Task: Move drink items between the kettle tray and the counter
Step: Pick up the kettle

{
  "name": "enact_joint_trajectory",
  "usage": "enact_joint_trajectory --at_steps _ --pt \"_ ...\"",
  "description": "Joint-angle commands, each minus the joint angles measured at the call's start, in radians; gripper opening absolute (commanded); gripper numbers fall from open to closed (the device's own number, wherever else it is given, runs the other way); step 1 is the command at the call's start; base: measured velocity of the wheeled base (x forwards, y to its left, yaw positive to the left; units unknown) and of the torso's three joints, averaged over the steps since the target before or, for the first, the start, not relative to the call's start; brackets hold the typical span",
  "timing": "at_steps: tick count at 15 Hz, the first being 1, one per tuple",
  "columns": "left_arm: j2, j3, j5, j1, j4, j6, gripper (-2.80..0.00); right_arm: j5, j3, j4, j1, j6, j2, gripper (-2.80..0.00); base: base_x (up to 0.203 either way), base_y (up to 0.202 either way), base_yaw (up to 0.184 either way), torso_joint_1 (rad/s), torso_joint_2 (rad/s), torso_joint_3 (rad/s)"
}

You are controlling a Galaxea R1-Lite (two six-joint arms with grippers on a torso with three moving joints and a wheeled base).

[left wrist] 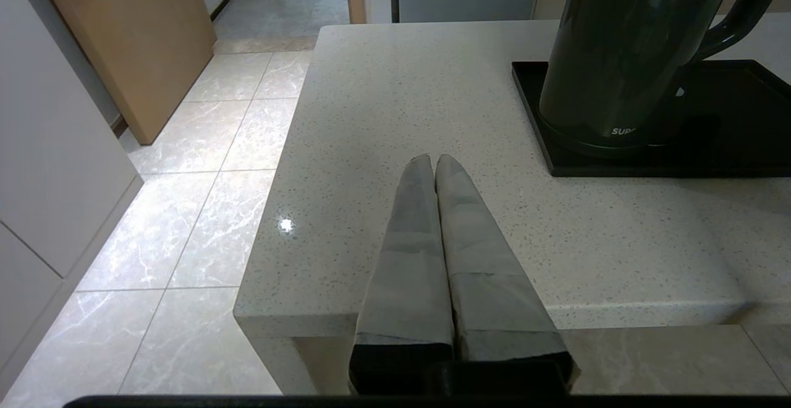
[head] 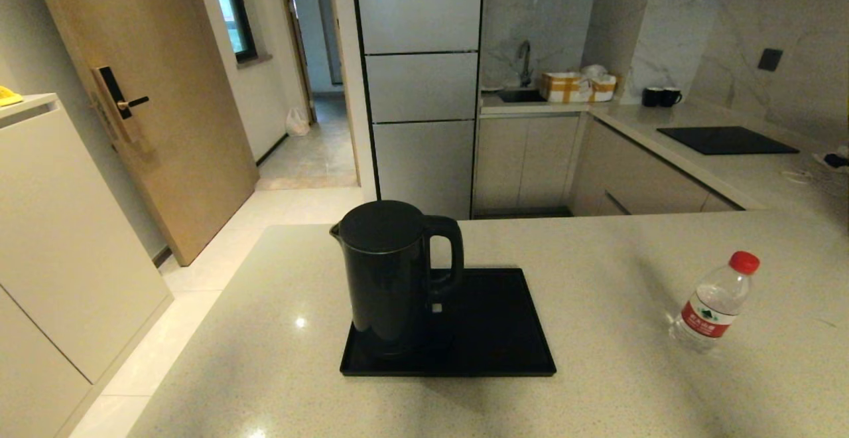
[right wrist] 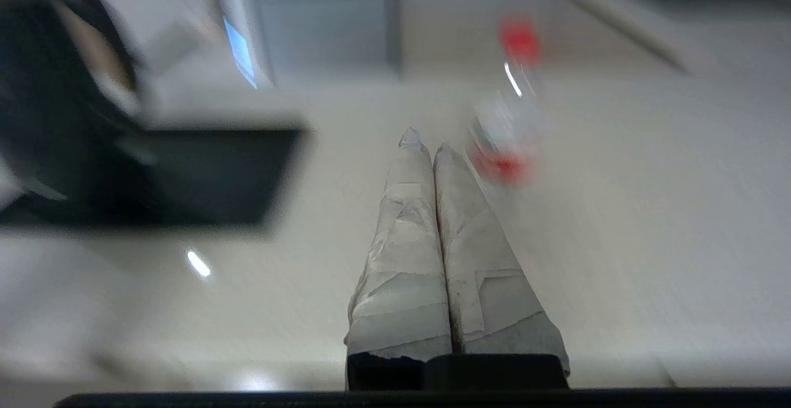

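The black electric kettle point(head: 391, 272) stands upright on the left half of the glossy black kettle tray point(head: 504, 332), handle to the right. A clear water bottle point(head: 715, 304) with a red cap and red label stands on the beige counter point(head: 617, 371), right of the tray. Neither arm shows in the head view. My left gripper point(left wrist: 434, 159) is shut and empty, over the counter's near left corner, short of the tray point(left wrist: 710, 148) and kettle point(left wrist: 624, 55). Shut and empty too, my right gripper point(right wrist: 426, 142) hovers over the counter with the bottle point(right wrist: 510, 123) just beyond its tips.
Two dark mugs point(head: 661, 96) and a black cooktop panel point(head: 726, 139) sit on the far side counter at the right, with cardboard boxes point(head: 576, 86) by the sink. The counter's left edge drops to a tiled floor point(left wrist: 185, 210).
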Motion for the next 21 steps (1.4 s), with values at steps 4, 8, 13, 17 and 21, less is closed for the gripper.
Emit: enact_joint_trajectory --at_steps 4,8,13,17,21 --pt "0.000 0.000 0.000 0.000 0.000 0.000 -2.80 -0.016 0.004 0.075 -0.001 -0.001 0.000 -2.80 0.000 0.000 0.000 0.000 0.00 0.000" --pt "0.000 0.000 0.000 0.000 0.000 0.000 -2.80 -0.016 0.005 0.074 0.000 0.000 0.000 -2.80 0.000 0.000 0.000 0.000 0.00 0.000" --pt "0.000 0.002 0.001 0.000 -0.001 -0.001 -2.80 -0.016 0.004 0.073 -0.001 0.000 0.000 -2.80 0.000 0.000 0.000 0.000 0.00 0.000" --pt "0.000 0.002 0.001 0.000 -0.003 0.001 -2.80 -0.016 0.005 0.075 -0.001 0.000 0.000 -2.80 0.000 0.000 0.000 0.000 0.00 0.000" --pt "0.000 0.002 0.001 0.000 -0.003 0.000 -2.80 -0.016 0.005 0.073 -0.001 0.000 0.000 -2.80 0.000 0.000 0.000 0.000 0.00 0.000"
